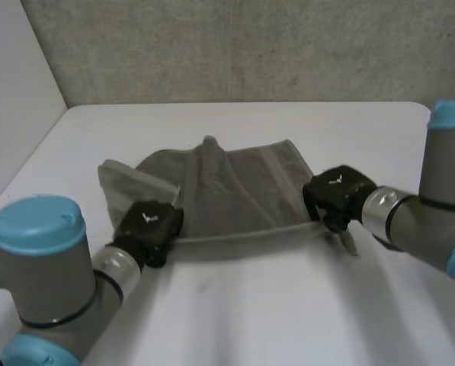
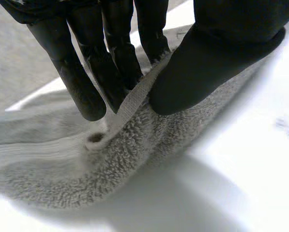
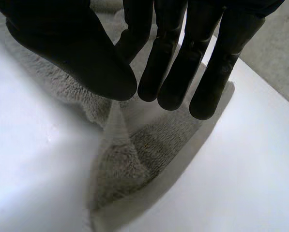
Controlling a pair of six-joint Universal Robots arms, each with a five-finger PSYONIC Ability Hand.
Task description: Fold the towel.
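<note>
Pinching towel (image 1: 235,191) near edge: left robot hand (image 1: 149,221) & right robot hand (image 1: 338,194), opp. ends.

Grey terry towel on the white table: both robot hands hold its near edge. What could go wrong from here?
1. The left robot hand pinches only the thin hem of the grey terry towel; it might slip when lifted.
2. The right robot hand grips near the corner, leaving a loose tip hanging; the fold may come out crooked.
3. A raised ridge crosses the towel's middle; wrinkles could get trapped.
</note>
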